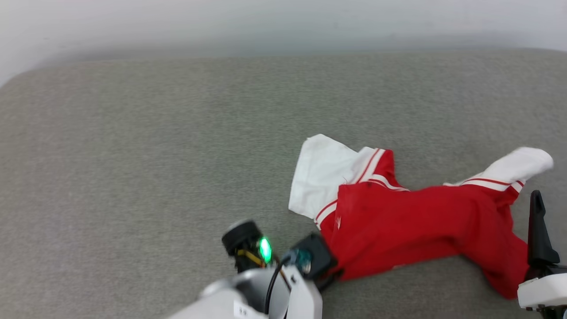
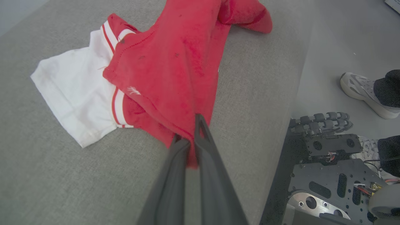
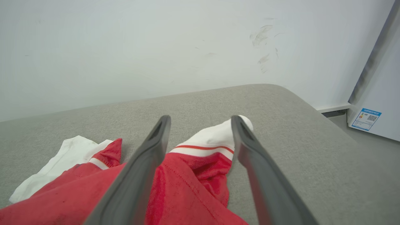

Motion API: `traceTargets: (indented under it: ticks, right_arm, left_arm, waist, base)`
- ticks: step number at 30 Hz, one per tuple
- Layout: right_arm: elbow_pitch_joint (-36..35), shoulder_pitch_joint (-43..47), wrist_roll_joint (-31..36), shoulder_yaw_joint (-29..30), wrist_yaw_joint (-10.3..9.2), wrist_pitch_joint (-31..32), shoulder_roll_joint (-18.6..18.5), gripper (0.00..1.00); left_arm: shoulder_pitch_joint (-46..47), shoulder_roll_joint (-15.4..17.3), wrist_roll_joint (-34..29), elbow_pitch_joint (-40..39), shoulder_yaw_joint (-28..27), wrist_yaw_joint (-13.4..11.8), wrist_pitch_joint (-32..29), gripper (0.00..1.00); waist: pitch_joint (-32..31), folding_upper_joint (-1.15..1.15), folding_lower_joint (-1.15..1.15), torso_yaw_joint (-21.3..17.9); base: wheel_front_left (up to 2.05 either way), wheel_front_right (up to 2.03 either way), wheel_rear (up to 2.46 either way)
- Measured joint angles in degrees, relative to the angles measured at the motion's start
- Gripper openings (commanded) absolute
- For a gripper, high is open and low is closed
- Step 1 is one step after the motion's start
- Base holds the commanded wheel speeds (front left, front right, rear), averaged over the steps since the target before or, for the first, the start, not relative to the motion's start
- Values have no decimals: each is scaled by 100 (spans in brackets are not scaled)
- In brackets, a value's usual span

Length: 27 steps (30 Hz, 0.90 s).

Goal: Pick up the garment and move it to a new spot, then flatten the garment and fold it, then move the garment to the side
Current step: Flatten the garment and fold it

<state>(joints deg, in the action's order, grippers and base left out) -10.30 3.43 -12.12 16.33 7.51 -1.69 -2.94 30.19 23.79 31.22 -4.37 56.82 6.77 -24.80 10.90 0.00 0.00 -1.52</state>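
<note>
The garment [image 1: 412,226] lies crumpled on the grey padded surface [image 1: 155,155], right of centre. It is a red jersey with one white sleeve [image 1: 321,175] spread to the left and the other sleeve [image 1: 516,168] bunched at the far right. Its number is hidden. My left gripper [image 2: 190,139] is shut on the garment's [image 2: 175,62] near red edge, with fabric pinched between the dark fingers. My right gripper [image 3: 201,122] hangs open over the garment's [image 3: 187,184] right side, the striped sleeve showing between its fingers. In the head view its dark finger [image 1: 538,221] stands just right of the jersey.
A pale wall rises behind the surface. In the left wrist view the surface's front edge drops to the floor, where my dark base [image 2: 325,175] and a person's shoes [image 2: 365,90] stand. A white appliance with a label [image 3: 365,118] stands past the right corner.
</note>
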Motion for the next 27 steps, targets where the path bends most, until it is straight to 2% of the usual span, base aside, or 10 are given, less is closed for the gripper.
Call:
traceTargets:
  ticks: [7, 13, 17, 19, 27]
  right_arm:
    - [-142, 9, 62, 45, 0, 174, 0, 100]
    - [-287, 43, 102, 103, 0, 305, -1, 100]
    - [-363, 122, 111, 94, 0, 363, -1, 100]
    - [-382, 158, 111, 107, 0, 383, 0, 100]
    - [-499, 276, 136, 79, 0, 483, 0, 100]
  left_arm:
    - [-898, 399, 146, -79, 292, -235, -96, 0]
    - [-1501, 394, 336, 510, 328, -495, 181, 0]
    - [-1745, 241, 491, 983, 256, -613, 488, 0]
    - [-1809, 116, 513, 1107, 210, -680, 672, 100]
    - [-1819, -204, 375, 1090, -188, -946, 1867, 100]
  waist:
    - [-119, 0, 0, 433]
    - [-255, 0, 0, 628]
    - [-350, 0, 0, 654]
    - [-394, 0, 0, 663]
    - [-623, 0, 0, 688]
  base:
    - [0, 0, 0]
    - [0, 0, 0]
    - [0, 0, 0]
    - [0, 0, 0]
    - [0, 0, 0]
